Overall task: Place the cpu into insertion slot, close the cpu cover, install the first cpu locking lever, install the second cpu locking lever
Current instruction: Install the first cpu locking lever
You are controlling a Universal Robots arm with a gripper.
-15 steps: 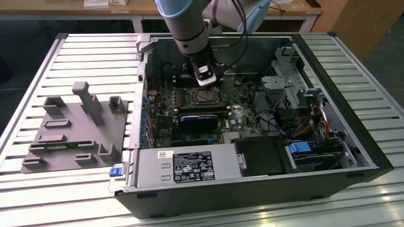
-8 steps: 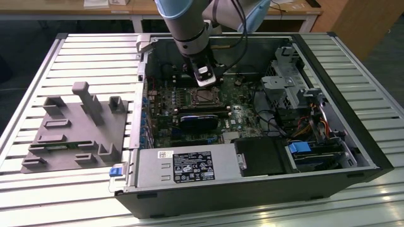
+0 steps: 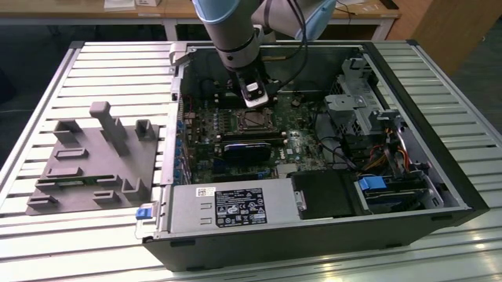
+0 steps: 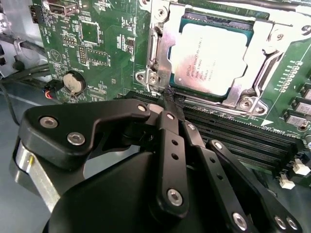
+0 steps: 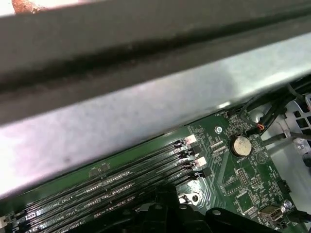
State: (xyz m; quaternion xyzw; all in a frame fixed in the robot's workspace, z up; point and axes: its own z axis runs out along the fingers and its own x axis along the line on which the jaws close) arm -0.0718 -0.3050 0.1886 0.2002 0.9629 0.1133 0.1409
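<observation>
Inside the open computer case (image 3: pixel 314 241), as seen in the exterior view, can find the gripper (image 3: pixel 255 104) at the arm's end, hanging just at 12 o'clock of the insertion slot (image 3: pixel 253 120) and very near to it. Has both fingers (image 4: pixel 171 136) pressed together into one tip in the second wrist view, with nothing visible pinched between. Reaches to a corner of the slot there; cannot tell if touching or only just beside. Can see the cpu (image 4: pixel 214 56) lying flat in the slot, pale face up, with the cpu cover (image 4: pixel 266 39) closed down around it as a silvery frame. Around the slot, green motherboard (image 4: pixel 97 43) with a round coin battery (image 4: pixel 74 82) and long memory slots (image 4: pixel 233 128), these last just beside the fingertips. At 6 o'clock of the slot in the exterior view, a black fan card (image 3: pixel 247 150). At 9 o'clock of the case, right beside it, a grey fixture block (image 3: pixel 94 164) on the slatted table (image 3: pixel 117 76).
</observation>
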